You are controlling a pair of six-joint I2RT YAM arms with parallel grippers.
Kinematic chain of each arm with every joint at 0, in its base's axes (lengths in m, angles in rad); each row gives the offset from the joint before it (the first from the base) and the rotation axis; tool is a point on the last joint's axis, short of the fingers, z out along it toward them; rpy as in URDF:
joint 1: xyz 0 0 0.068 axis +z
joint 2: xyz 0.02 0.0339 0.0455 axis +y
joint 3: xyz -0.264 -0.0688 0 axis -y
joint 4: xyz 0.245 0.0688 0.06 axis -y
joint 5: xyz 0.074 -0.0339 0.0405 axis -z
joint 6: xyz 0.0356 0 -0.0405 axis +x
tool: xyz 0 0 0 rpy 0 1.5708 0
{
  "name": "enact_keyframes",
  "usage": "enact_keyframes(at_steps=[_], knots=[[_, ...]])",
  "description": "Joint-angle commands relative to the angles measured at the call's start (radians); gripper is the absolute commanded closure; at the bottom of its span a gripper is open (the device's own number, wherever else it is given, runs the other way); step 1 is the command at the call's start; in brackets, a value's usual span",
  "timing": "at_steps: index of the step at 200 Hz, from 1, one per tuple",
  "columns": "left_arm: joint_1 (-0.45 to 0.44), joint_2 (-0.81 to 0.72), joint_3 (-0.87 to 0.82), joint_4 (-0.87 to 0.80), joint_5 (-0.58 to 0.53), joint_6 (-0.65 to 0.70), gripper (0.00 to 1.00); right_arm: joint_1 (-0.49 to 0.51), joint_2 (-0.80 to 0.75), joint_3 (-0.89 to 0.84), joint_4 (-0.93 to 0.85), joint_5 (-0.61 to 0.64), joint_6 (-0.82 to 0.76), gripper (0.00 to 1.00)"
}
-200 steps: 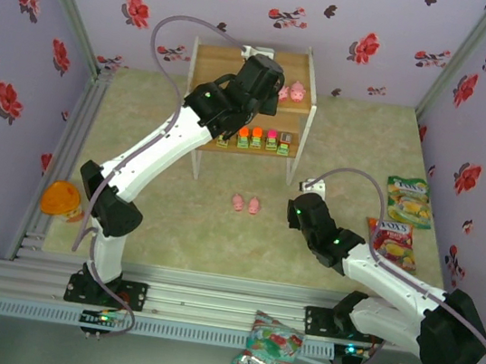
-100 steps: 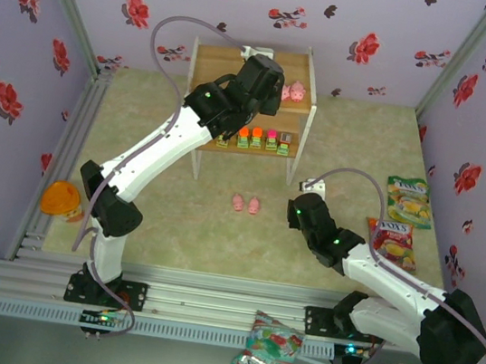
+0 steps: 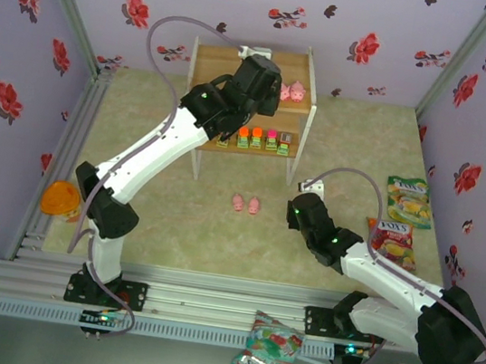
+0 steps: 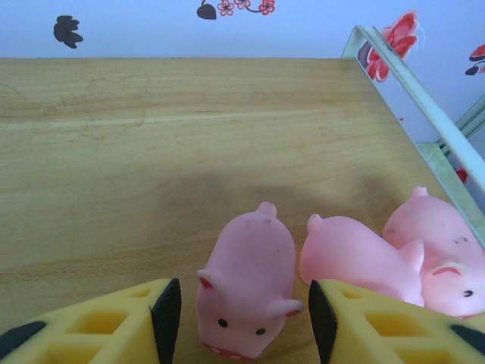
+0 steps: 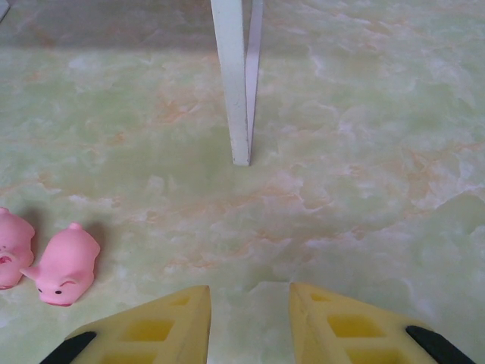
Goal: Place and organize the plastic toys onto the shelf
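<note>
Shelf [image 3: 214,57] is seen standing at the middle of the worktop's far edge.

Left gripper [image 3: 270,90]: held over the shelf's top board. In the left wrist view the left gripper [image 4: 242,318] is released, with 1 pink pig [image 4: 248,292] standing on the top board [image 4: 151,152] between the spread fingers [image 4: 167,322]. A thin gap is seen on each side of the pig, so it is not being gripped.

2 more pigs [image 4: 348,262] [image 4: 439,250] are pressed together just beside it, toward the board's right edge. These are seen from above as a pink cluster [image 3: 293,90] at the board's right edge.

Lower board: a row of green-based blocks [image 3: 263,139] is lined up along the front edge. 5 can be counted, 4 of them topped orange, pink and grey; the 5th is partly hidden behind the arm.

Worktop: 2 pigs on the worktop [image 3: 246,204] lie side by side near its centre, nearer than the shelf.

Right gripper [image 3: 298,210]: low over the worktop, just right of those 2 pigs. In the right wrist view the right gripper [image 5: 250,318] is released and empty, with the 2 pigs [image 5: 67,265] at lower left and a white shelf leg [image 5: 239,83] ahead.

3 snack bags are noted: 2 [image 3: 408,199] [image 3: 393,241] by the right edge, 1 [image 3: 267,350] beyond the near edge.
</note>
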Motion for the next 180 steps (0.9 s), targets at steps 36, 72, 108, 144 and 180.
enact_keyframes(at_steps=[36, 72, 108, 144, 180], knots=[[-0.008, -0.042, -0.008, 0.028, 0.021, -0.012, 0.48, -0.006, 0.007, 0.007, 0.013, 0.007, -0.005, 0.67], [-0.007, -0.035, -0.011, 0.031, 0.020, -0.010, 0.47, -0.006, 0.004, 0.006, 0.009, 0.007, -0.006, 0.67], [-0.007, -0.031, -0.011, 0.031, 0.023, -0.018, 0.47, -0.005, -0.004, 0.007, 0.007, 0.009, -0.006, 0.67], [-0.009, -0.041, -0.020, 0.037, 0.041, -0.032, 0.47, -0.006, -0.009, 0.006, 0.003, 0.010, -0.005, 0.67], [-0.009, -0.049, -0.036, 0.044, 0.053, -0.042, 0.47, -0.006, -0.012, 0.005, 0.003, 0.011, -0.005, 0.67]])
